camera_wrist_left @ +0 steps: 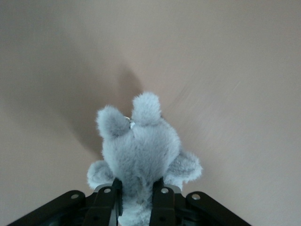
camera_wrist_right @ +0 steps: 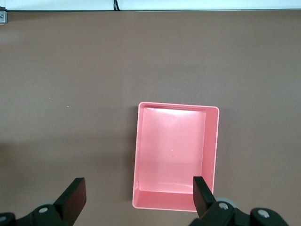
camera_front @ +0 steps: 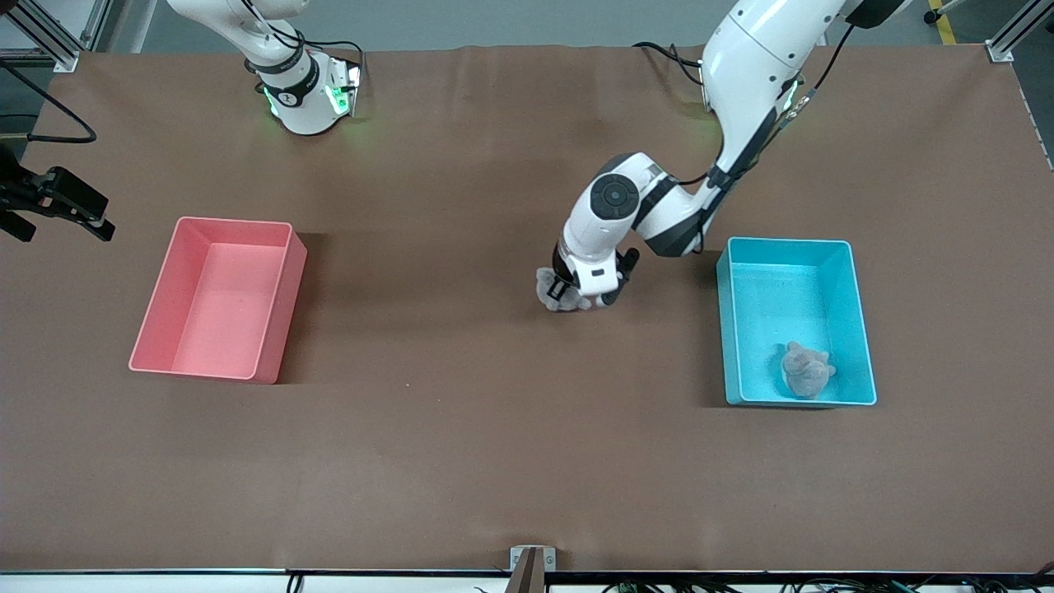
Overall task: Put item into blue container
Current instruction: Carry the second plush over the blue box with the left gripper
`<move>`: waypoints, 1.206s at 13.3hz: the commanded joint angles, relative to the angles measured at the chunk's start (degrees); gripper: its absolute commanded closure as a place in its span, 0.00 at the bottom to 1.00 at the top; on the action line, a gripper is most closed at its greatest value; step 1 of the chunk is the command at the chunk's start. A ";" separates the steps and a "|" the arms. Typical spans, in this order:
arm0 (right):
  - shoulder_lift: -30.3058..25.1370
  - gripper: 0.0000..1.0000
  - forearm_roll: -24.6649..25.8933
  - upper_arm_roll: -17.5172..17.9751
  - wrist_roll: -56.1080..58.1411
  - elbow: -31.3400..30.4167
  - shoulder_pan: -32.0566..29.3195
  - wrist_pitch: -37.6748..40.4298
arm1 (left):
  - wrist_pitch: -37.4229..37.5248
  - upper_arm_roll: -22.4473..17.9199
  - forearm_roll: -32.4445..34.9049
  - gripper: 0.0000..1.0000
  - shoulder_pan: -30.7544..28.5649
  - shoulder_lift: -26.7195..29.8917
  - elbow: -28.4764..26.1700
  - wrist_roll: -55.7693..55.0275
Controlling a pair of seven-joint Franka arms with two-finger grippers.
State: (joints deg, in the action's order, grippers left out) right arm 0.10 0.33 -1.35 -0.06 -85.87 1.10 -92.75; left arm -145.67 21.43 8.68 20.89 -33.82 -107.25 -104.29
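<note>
My left gripper (camera_front: 568,295) is low over the middle of the table, shut on a grey plush toy (camera_front: 550,290). In the left wrist view the fingers (camera_wrist_left: 162,197) squeeze the plush toy (camera_wrist_left: 141,146) at its lower body, with its ears pointing away from me. The blue container (camera_front: 725,329) stands toward the left arm's end of the table. A second grey plush toy (camera_front: 805,369) lies midway across its end nearest the front camera. My right gripper (camera_front: 64,224) hangs high over the right arm's end of the table, open (camera_wrist_right: 138,193) and with nothing in it.
A pink bin (camera_front: 280,321) stands toward the right arm's end of the table, with nothing inside; from the right wrist the pink bin (camera_wrist_right: 171,200) shows from above. Brown tabletop lies between the two bins.
</note>
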 commanded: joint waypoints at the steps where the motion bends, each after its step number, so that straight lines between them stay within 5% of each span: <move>1: 0.34 0.00 0.73 0.65 0.41 1.32 -0.57 0.55 | 12.02 0.10 2.48 1.00 -3.04 2.96 6.50 2.85; 6: 0.34 0.00 0.73 0.65 0.41 1.32 -0.57 0.47 | 27.95 0.10 2.57 1.00 -10.24 5.77 14.96 18.99; 12: 0.34 0.00 0.73 0.74 0.41 1.40 -0.57 0.47 | 44.31 0.36 2.22 1.00 -24.64 11.23 15.32 49.05; 16: 0.34 0.00 0.73 0.74 0.49 1.40 -0.57 0.47 | 50.03 0.10 2.48 1.00 -29.94 10.18 13.74 56.82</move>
State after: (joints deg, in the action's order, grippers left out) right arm 0.10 0.33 -1.23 -0.05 -85.34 1.11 -92.74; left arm -97.88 21.10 10.31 -8.31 -23.59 -92.35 -48.95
